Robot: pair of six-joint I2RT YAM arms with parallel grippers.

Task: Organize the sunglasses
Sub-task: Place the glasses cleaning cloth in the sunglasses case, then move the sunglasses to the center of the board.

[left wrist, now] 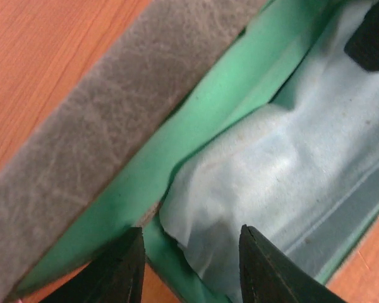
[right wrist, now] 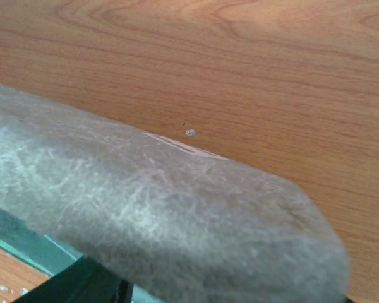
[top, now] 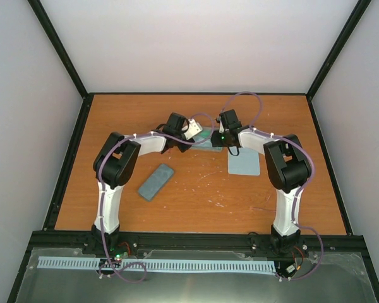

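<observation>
The sunglasses are hidden in every view. An open grey case (top: 206, 140) with green lining lies at the middle back of the table, and both grippers meet over it. In the left wrist view its grey lid (left wrist: 82, 145) runs along the green lining (left wrist: 202, 120), and a pale blue cloth (left wrist: 284, 170) lies crumpled inside. My left gripper (left wrist: 192, 265) stands open, its fingertips astride the cloth's edge without pinching it. My right gripper (top: 213, 139) is at the case's right side. The grey lid (right wrist: 164, 221) fills its view and hides the jaws.
A closed blue-grey case (top: 156, 181) lies left of centre on the wooden table (top: 196, 202). A flat pale blue cloth (top: 243, 162) lies beside the right forearm. Black frame rails edge the table on all sides.
</observation>
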